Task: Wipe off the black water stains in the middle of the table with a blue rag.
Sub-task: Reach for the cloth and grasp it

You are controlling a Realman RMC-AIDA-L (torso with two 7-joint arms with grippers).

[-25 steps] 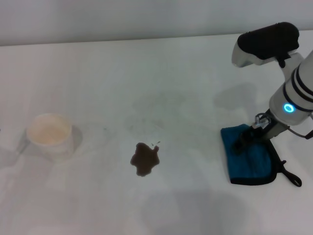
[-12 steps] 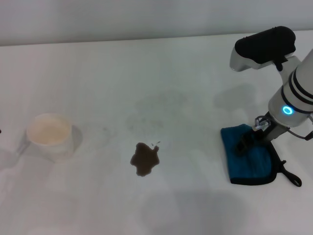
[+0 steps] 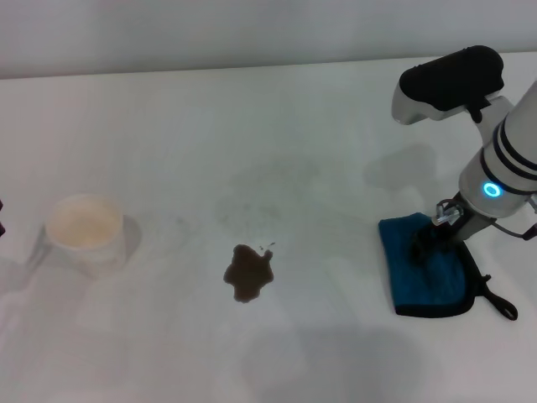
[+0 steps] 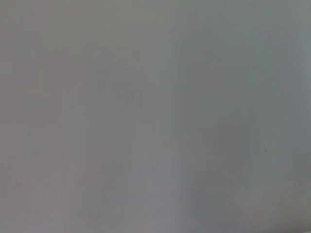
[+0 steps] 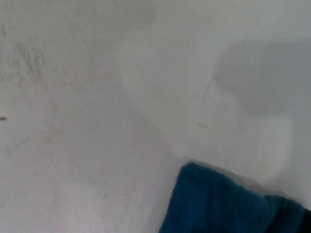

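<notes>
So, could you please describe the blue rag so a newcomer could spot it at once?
On the white table, look to the robot's right side, under the right gripper. The blue rag lies there folded, the only teal cloth, black-edged, far from the dark stain and paper cup.

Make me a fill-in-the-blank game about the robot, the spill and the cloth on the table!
1. The blue rag lies on the robot's ____ side of the table.
2. The right gripper is down on the ____.
3. The black water stains lie between the rag and the white ____.
4. The colour of the rag is ____.

Missing words: right; rag; cup; blue
</notes>
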